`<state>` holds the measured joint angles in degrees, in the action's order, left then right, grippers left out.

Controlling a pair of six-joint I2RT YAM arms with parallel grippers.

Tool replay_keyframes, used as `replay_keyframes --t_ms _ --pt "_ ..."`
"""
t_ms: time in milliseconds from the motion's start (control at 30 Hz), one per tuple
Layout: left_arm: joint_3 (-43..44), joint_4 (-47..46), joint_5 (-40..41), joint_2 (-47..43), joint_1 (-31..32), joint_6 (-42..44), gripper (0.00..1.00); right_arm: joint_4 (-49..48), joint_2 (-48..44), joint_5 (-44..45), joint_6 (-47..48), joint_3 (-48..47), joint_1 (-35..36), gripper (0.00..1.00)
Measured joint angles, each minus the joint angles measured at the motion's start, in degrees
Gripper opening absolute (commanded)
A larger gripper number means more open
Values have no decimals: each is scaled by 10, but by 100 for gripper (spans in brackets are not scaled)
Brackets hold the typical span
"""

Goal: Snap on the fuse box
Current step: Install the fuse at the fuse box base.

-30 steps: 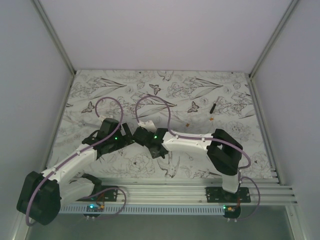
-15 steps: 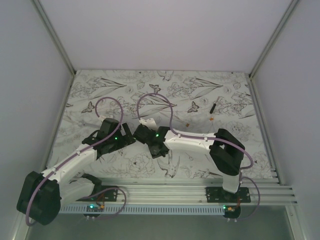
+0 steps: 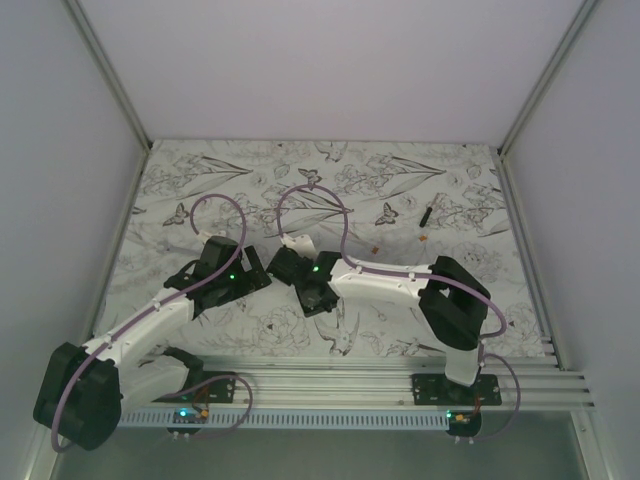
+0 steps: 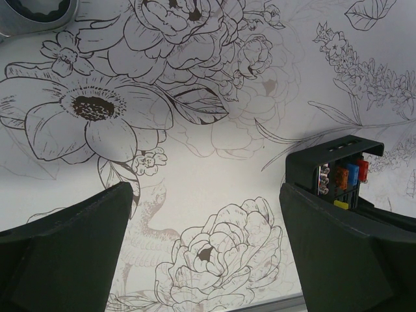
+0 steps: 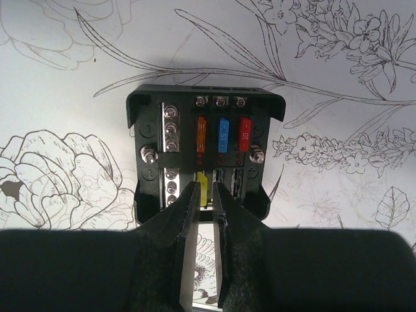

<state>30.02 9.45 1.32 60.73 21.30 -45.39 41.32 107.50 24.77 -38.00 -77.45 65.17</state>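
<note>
The fuse box point(image 5: 203, 156) is a small black box lying flat on the flower-print mat, with orange, blue and red fuses in its upper row. A yellow fuse point(image 5: 203, 185) stands in the lower row. My right gripper point(image 5: 206, 188) hovers over the box's near edge. Its fingers are narrowly apart around the yellow fuse, with a gap on the right side. My left gripper point(image 4: 205, 195) is wide open and empty, and the fuse box point(image 4: 335, 170) sits just beyond its right finger. In the top view both grippers point(image 3: 258, 281) point(image 3: 280, 262) meet at mid-table and hide the box.
A thin black stick-like piece point(image 3: 427, 213) and tiny orange bits point(image 3: 375, 250) point(image 3: 423, 238) lie on the mat at the back right. A grey round part point(image 4: 36, 13) shows at the top left of the left wrist view. White walls enclose the table.
My right gripper has shifted slightly right and back over the box. The left arm has not moved.
</note>
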Motion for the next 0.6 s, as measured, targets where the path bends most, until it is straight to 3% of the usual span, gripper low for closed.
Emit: replay_keyframes --t_ms 400,600 --pt "0 0 -2 0 0 0 100 -9 4 -4 -2 5 -3 17" --pt "0 0 -2 0 0 0 100 -14 5 -16 -2 7 -6 8"
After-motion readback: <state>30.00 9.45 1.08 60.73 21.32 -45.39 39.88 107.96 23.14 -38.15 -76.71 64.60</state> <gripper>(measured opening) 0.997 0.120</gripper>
